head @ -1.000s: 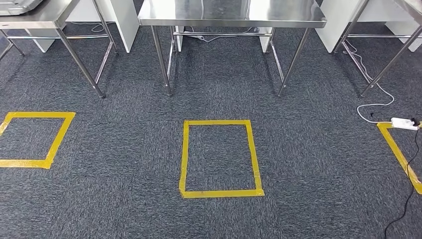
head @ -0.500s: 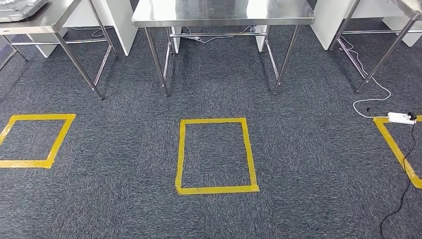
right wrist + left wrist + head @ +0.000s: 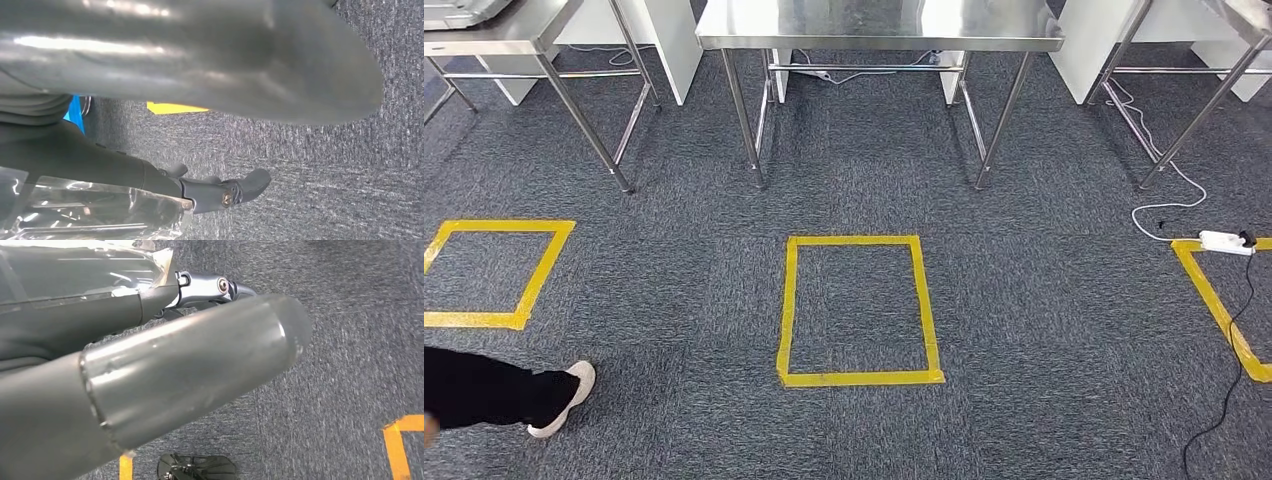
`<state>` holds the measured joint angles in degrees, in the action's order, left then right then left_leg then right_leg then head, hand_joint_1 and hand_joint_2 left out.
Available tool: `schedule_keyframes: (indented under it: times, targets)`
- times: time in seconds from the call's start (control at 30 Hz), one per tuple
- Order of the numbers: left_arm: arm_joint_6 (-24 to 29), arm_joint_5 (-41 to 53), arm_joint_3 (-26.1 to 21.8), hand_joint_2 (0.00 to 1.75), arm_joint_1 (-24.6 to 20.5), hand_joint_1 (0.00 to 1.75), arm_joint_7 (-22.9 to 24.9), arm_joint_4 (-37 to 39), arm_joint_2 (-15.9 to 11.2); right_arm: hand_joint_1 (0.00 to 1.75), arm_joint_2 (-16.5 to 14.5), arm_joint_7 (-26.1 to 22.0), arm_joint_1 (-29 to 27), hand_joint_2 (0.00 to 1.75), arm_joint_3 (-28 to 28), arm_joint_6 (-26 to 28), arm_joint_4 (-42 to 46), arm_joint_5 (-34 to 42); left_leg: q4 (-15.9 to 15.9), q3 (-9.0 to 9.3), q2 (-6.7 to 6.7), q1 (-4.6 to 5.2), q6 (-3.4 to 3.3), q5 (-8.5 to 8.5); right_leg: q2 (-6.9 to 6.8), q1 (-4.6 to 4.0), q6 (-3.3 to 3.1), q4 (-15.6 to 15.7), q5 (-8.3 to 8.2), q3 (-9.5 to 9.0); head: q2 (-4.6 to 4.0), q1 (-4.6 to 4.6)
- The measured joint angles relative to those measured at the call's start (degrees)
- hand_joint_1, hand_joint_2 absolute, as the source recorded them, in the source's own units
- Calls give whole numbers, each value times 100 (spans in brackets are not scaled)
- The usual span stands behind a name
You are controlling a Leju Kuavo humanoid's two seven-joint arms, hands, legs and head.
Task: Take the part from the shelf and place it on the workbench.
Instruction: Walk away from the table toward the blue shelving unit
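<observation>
Where the part is cannot be told: the nearest candidate is a crinkled clear film lying against the right hand in the right wrist view, and a like film against the left hand in the left wrist view, but what it covers is unclear. Each hand hangs above the carpet with a thick grey thumb across the picture and a darker finger reaching out straight; whether either holds anything, or whether the fingers are apart or together, I cannot tell. In the head view the workbench, a steel table on thin legs, stands at the far side of the floor, straight ahead. Between it and the robot a yellow tape rectangle is stuck to the carpet. A second tape square lies off to the left and part of a third to the right. A white power strip rests on the corner of that third square, with a white cable and a black one running from it. Another steel table stands at the far left. A person's dark trouser leg and pale shoe come in at the lower left, beside the left square.
</observation>
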<state>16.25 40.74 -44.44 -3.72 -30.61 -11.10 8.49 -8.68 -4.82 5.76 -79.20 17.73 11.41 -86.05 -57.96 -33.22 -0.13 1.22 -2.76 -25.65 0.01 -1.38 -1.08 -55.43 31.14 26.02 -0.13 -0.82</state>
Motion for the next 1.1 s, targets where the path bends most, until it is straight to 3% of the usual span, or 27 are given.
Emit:
schedule_keyframes:
  times: [0.33, 1.1]
  targets:
    - [-4, 120, 2, 0, -3, 0, 61, 0, -4, 0, 1, 1, -14, 0, -1, -137, 0, 77, -1, 0, 0, 1, -20, 53, -3, 0, 32, -1, -48, -1, 0, -1]
    - [-1, 193, 4, 0, -8, 0, 127, 0, -9, 0, -1, 62, -21, 0, -1, -234, 0, 73, -2, 0, 0, 0, -24, 56, -3, 0, 33, -1, -50, -1, 0, -1]
